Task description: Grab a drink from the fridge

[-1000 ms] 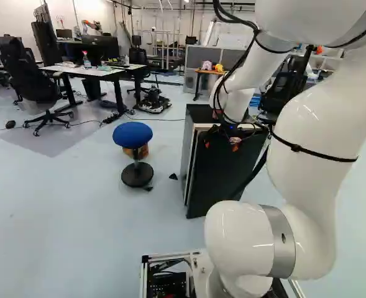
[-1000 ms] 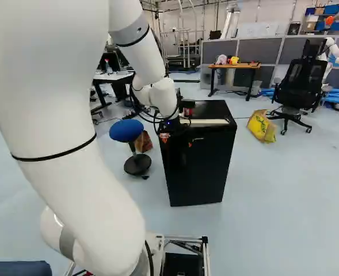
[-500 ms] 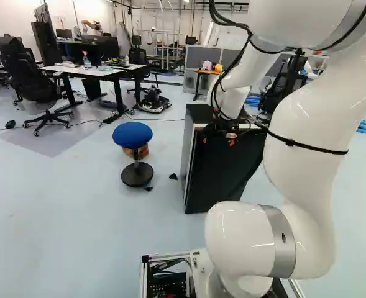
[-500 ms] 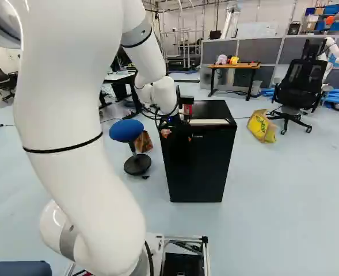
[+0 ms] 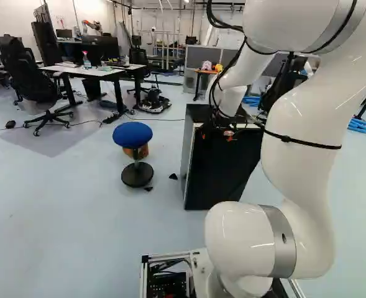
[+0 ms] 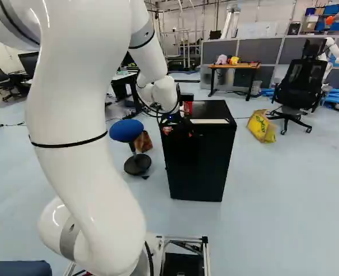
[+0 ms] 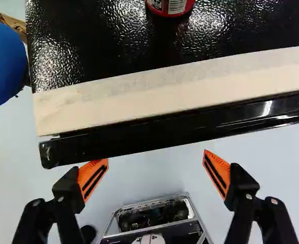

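Observation:
The black fridge stands ahead of the base, its front door close against the cabinet; I cannot tell whether it is fully closed. My gripper is at the top of the door's front, towards its left end. In the wrist view, the gripper has its fingers wide apart, with nothing between them. Ahead of the fingertips runs the door's glossy top edge, then a pale strip on the fridge top. A red can stands farther back on that top. The fridge's inside is hidden.
A blue stool stands left of the fridge, a brown bag behind it. Right of the fridge are a yellow bag and a black office chair. Another robot stands at the back right.
The fridge door has swung back a little towards the cabinet. My upper arm and elbow have shifted left in the left base view, and the gripper slightly. The base has stayed still.

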